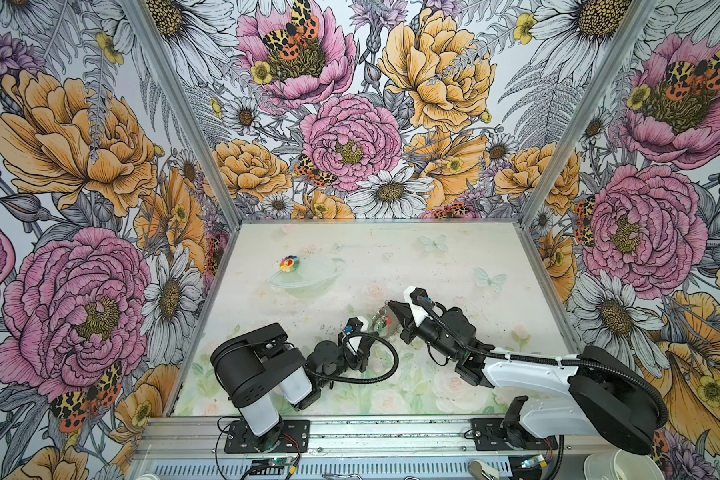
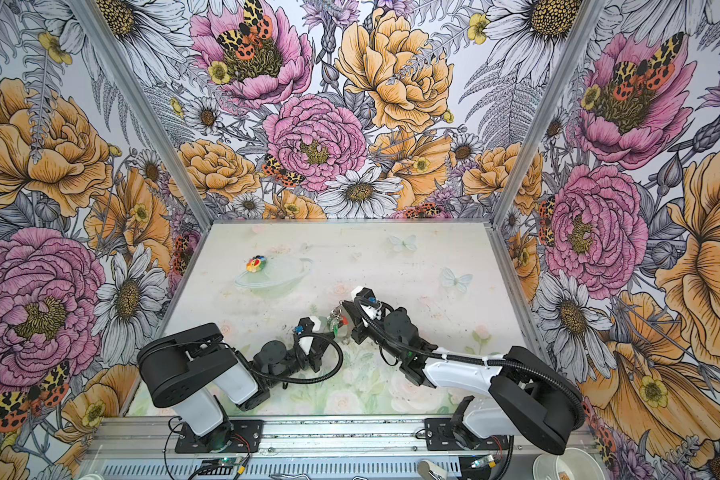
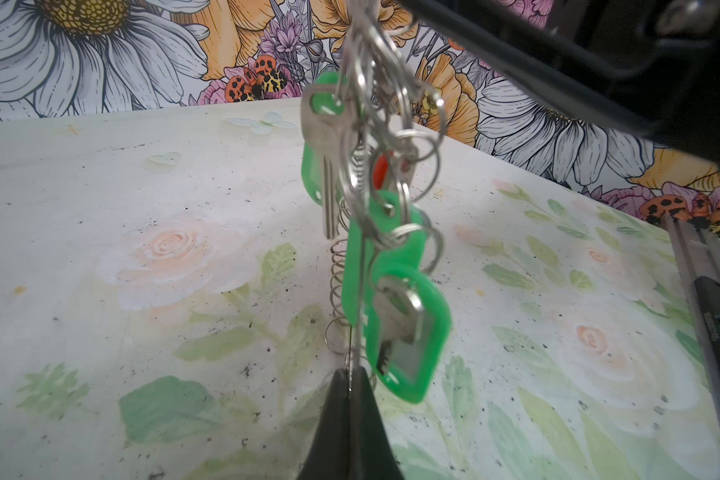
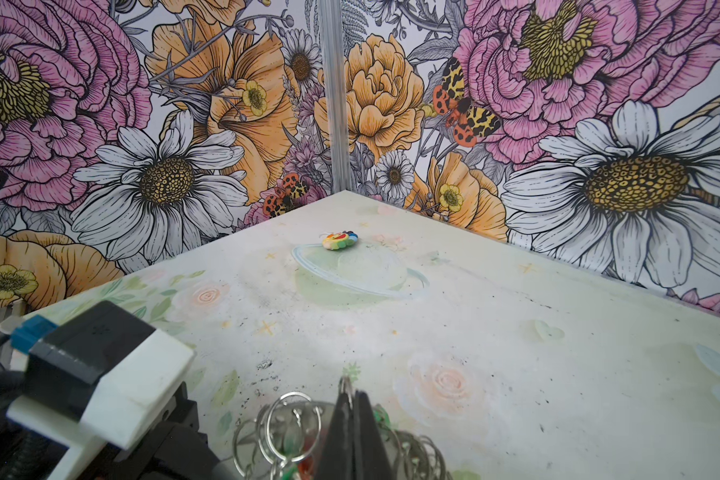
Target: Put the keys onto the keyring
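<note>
While both grippers clamp it, the keyring (image 3: 338,266) hangs edge-on above mid-surface (image 1: 433,270): a flat band, its rim fringed with springy silver wire loops.
- left gripper (image 3: 347,384): jaws together on the rim, reaching from 8 o'clock.
- right gripper (image 4: 352,399): pinched shut on the ring, from 4 o'clock.
- keys (image 3: 327,174): flat silver metal beside glossy green plastic tags, apparently hanging from loops already.
- Step: probably final seating. Next: steady lowering, gentle release.
- multicoloured toy (image 1: 288,264): round, at 10 o'clock.

walls (image 1: 350,104): bold floral wallpaper, moths | corners: aluminium posts (image 1: 179,104) | tabletop (image 1: 433,257): pale painted roses, butterflies, dark specks | light: even
</note>
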